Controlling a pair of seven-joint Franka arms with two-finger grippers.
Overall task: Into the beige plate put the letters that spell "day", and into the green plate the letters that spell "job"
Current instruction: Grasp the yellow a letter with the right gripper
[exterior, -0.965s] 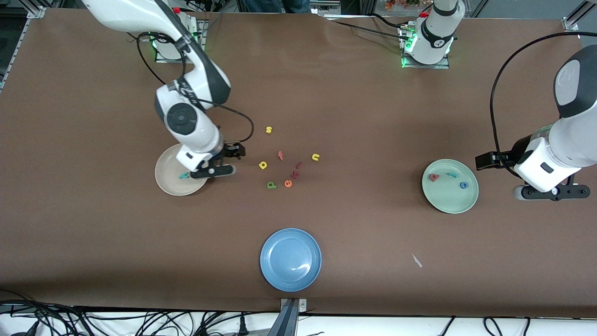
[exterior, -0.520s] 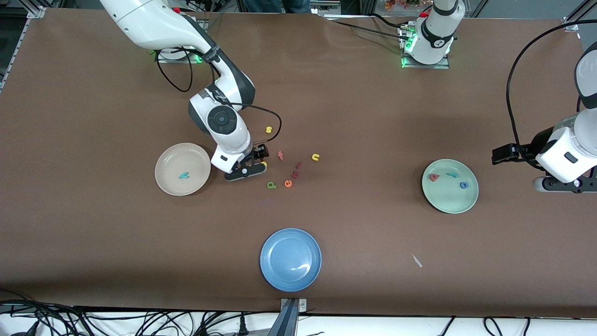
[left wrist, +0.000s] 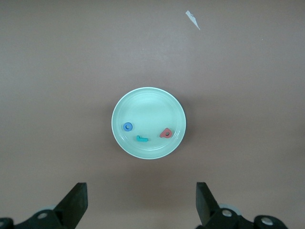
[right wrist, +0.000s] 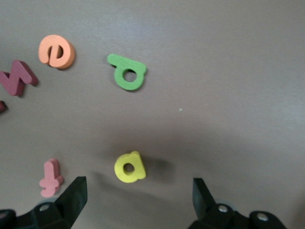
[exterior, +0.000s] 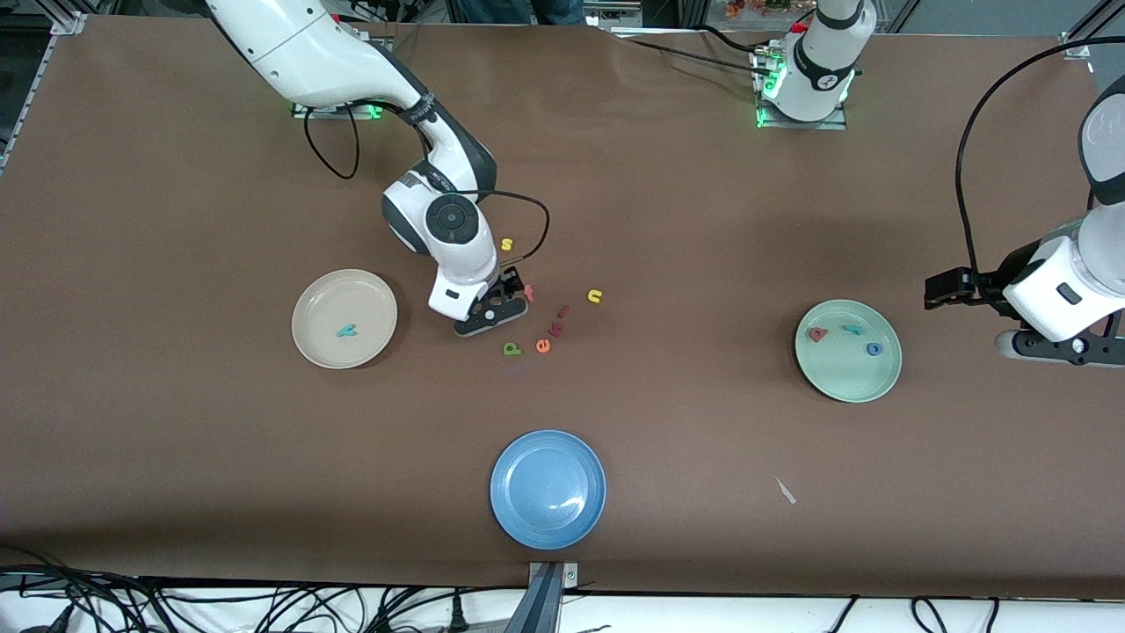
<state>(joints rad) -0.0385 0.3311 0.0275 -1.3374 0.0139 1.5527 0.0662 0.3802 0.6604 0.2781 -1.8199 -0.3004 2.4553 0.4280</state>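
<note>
The beige plate (exterior: 321,303) holds the teal "y" (exterior: 346,331). My right gripper (exterior: 490,318) hangs open over the letter cluster. In its wrist view the yellow "a" (right wrist: 129,167) lies just ahead of the gap between the right gripper's (right wrist: 138,195) fingers, and the green "d" (right wrist: 127,72) lies past it. From the front the "d" (exterior: 511,349) shows and the "a" is hidden. The green plate (exterior: 848,378) carries the pinkish-red "b" (exterior: 817,334), teal "j" (exterior: 851,331) and blue "o" (exterior: 874,349). My left gripper (exterior: 1059,348) waits open beside that plate (left wrist: 147,107), holding nothing.
Around the right gripper lie an orange "e" (exterior: 543,345), dark red letters (exterior: 558,323), a pink letter (exterior: 529,292), a yellow "n" (exterior: 595,296) and a yellow "s" (exterior: 506,244). A blue plate (exterior: 547,527) sits near the front edge, a white scrap (exterior: 785,491) toward the left arm's end.
My right gripper has left the beige plate, where the "y" stays, and moved over the letter cluster. My left gripper drew away from the green plate, then stopped.
</note>
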